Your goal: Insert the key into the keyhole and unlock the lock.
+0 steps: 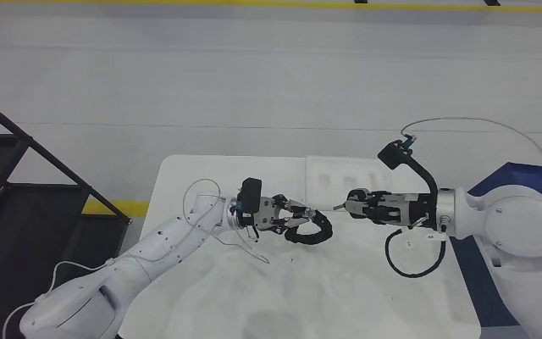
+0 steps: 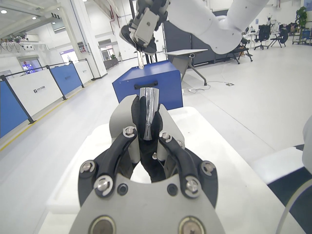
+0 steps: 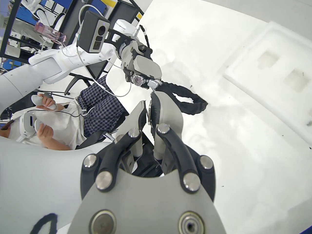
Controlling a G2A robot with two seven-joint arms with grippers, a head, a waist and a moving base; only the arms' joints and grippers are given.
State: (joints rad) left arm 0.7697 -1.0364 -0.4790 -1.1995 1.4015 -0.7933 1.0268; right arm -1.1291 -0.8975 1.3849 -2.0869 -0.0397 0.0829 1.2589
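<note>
We see both arms raised over the white table, meeting near its middle. The left arm comes in from the near left corner, elbow bent and forearm stretched toward the centre. Its left gripper has its fingers clamped on the chrome barrel of the lock. In the left wrist view the barrel stands up between the pads, its end poking out beyond the fingertips. The lock's black sleeved cable loop hangs out of the grip on the near side, held above the tabletop.

The right arm reaches in from the right side, its forearm roughly level and pointing at the left gripper. The right gripper has its fingers pinched together on the key, whose blade sticks out past the fingertips toward the lock. From the right wrist view we see the keyhole in the round end of the barrel, turned toward the right gripper. The key tip is near the barrel's end, roughly in line with it, but a gap separates the two; the key is not in the keyhole.

A white foam tray with square recesses lies on the far side of the table, behind the two grippers.
</note>
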